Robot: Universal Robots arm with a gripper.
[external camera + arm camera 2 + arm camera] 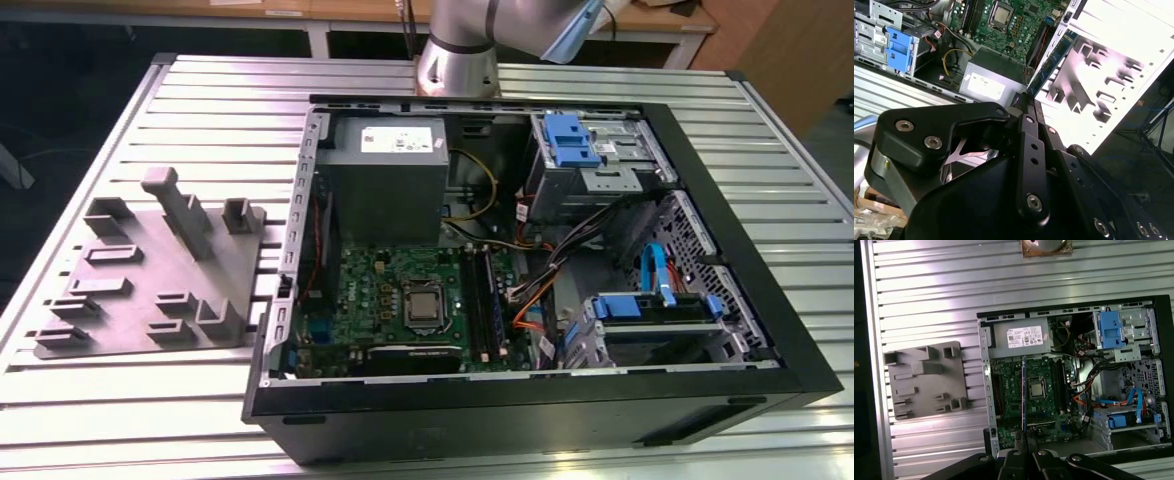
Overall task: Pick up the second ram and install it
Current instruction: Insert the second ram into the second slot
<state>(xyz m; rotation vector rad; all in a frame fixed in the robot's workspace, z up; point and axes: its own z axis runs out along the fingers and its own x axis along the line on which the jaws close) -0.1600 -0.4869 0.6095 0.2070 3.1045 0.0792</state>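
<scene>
My gripper (1024, 436) is shut on the second ram (1024, 390), a thin dark board seen edge-on in the first wrist view, standing out from the fingertips. The second wrist view shows the ram's green-blue face (1055, 57) sticking out past the gripper (1030, 98). I am holding it high above the open computer case (747, 260). Below it lies the green motherboard (400, 290), whose long dark memory slots (489, 300) run beside the processor socket (423, 306).
A grey plastic fixture plate (147, 270) with upright blocks lies on the ribbed metal table (200, 110), at the case's side on the exterior view's left. Inside the case are a grey power supply (387, 165), blue drive brackets (574, 140) and loose cables (561, 250). The arm's base (458, 60) stands behind the case.
</scene>
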